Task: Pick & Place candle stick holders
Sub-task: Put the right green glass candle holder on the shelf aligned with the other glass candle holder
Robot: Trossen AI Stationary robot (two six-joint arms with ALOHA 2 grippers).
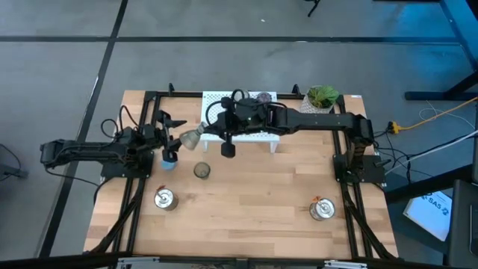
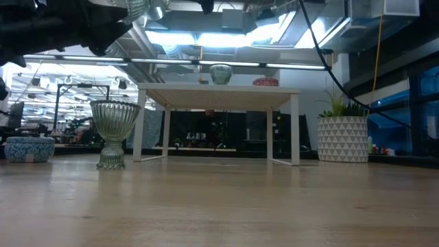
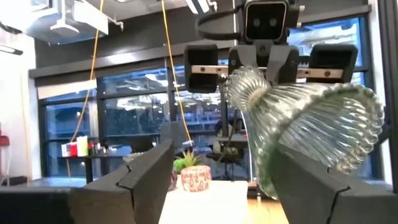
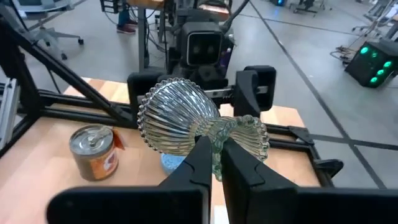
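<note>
My right gripper [image 4: 214,155] is shut on a ribbed clear glass candle stick holder [image 1: 190,137], held in the air over the table's left middle. My left gripper [image 3: 230,168] faces it, open, and the holder's bowl [image 3: 329,134] reaches between its fingers; whether they touch it I cannot tell. A blue holder [image 1: 170,158] stands on the table below them. An olive-clear holder [image 1: 202,170] stands on its foot [image 2: 110,163] near the middle. Two silver cans [image 1: 164,198] [image 1: 321,210] stand toward the near edge. My right gripper pinches the glass holder's narrow stem [image 4: 216,134] between its two fingers, between bowl [image 4: 171,121] and foot [image 4: 252,138]. The fingers come from the table's right, slanting slightly down, and lie across the stem. The holder lies on its side, lifted clear, with its bowl toward my left gripper.
A white perforated rack [image 1: 258,136] stands at the far middle with a glass holder [image 2: 221,73] and a pink one [image 2: 265,82] on it. A white pot with a green plant [image 1: 323,97] is at the far right. Black frame rails [image 1: 134,202] run along both sides.
</note>
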